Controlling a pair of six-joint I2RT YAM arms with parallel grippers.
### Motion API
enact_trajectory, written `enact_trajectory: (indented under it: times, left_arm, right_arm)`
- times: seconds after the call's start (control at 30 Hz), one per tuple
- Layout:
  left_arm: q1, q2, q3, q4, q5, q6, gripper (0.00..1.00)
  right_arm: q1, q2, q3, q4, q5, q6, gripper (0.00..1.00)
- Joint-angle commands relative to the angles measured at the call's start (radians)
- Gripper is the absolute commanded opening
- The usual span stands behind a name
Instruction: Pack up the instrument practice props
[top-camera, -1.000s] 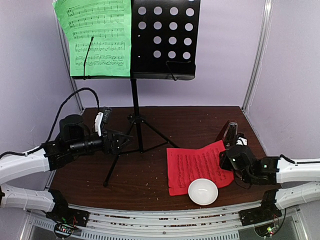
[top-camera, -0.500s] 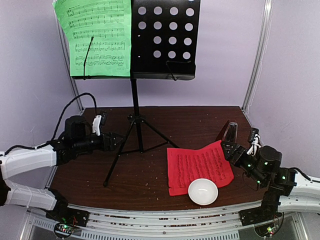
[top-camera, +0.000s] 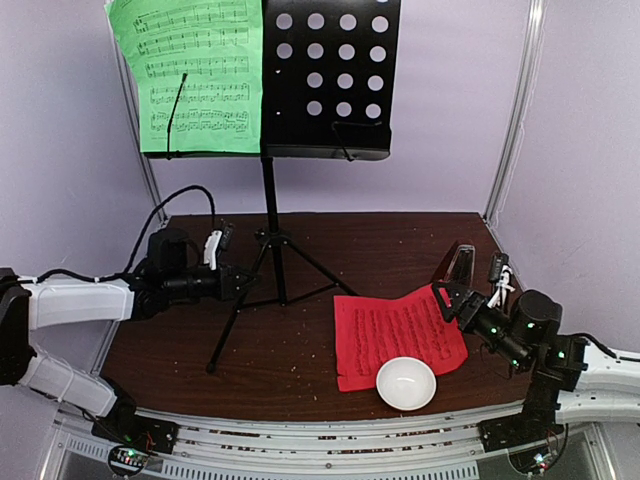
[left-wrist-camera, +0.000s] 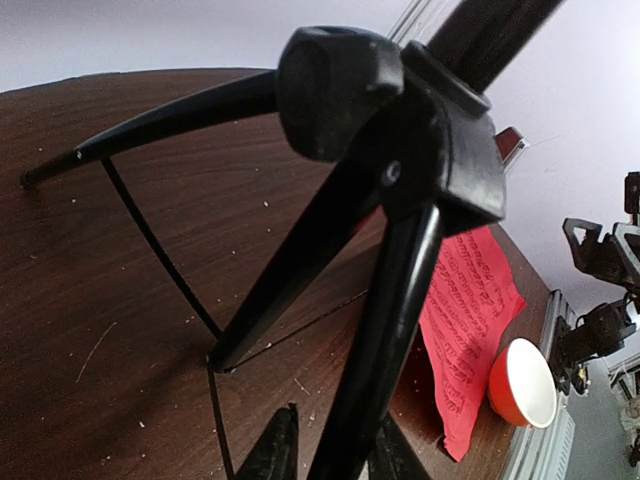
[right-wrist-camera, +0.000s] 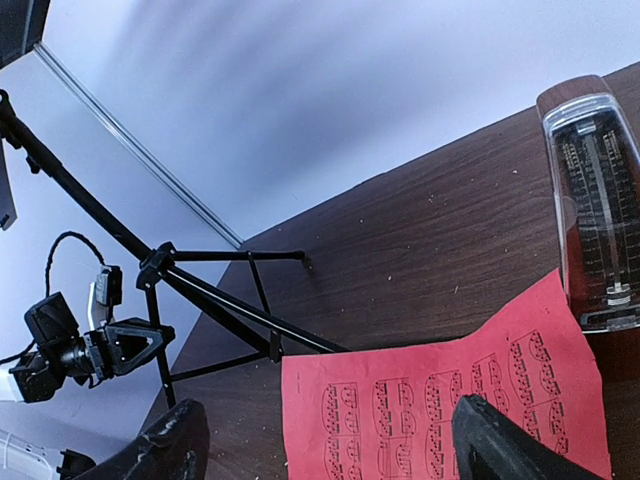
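The left end effector (left-wrist-camera: 335, 455) sits with its fingers close on either side of one tripod leg (left-wrist-camera: 385, 290) of the black music stand (top-camera: 330, 80), which stands upright on the left half of the tabletop (top-camera: 290, 350); whether they actually pinch the leg I cannot tell. The right end effector (right-wrist-camera: 330, 445) hangs wide apart and empty over the red sheet (top-camera: 395, 335), just beside the metronome (right-wrist-camera: 597, 200). Any pull on that leg should be slow and low, since the stand looks top-heavy.

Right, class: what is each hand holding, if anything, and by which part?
The left hand has its fingers either side of one leg of the stand; a firm grip cannot be told. The right hand is open, holding nothing.
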Motion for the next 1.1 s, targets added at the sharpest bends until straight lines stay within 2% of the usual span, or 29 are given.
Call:
enact_trajectory:
  times: [0.0,0.1,0.2,0.37,0.63,0.83,1.07]
  left_arm:
    - [0.005,0.032,0.052,0.079,0.058,0.03,0.2]
    - [0.006,0.027,0.05,0.077,0.019,0.041,0.07]
    - [0.005,0.008,0.041,0.065,-0.052,0.05,0.0]
    - [0.005,-0.013,0.011,0.114,-0.14,0.018,0.0]
    - [-0.033,0.045,0.032,0.267,-0.197,-0.072,0.0]
    - [-0.1,0.128,0.09,0.291,-0.248,-0.087,0.0]
    - [-0.108,0.165,0.091,0.341,-0.258,-0.12,0.0]
  right_arm:
    - [-0.005,0.045,0.014,0.06,-0.04,-0.027,0.86]
    - [-0.006,0.074,0.02,0.072,-0.06,-0.032,0.86]
    - [-0.005,0.091,0.025,0.085,-0.07,-0.039,0.87]
    - [-0.005,0.127,0.04,0.102,-0.079,-0.06,0.88]
    - [-0.005,0.186,0.054,0.148,-0.102,-0.065,0.88]
    - [-0.005,0.198,0.057,0.162,-0.103,-0.069,0.88]
    - [-0.006,0.201,0.054,0.162,-0.107,-0.065,0.88]
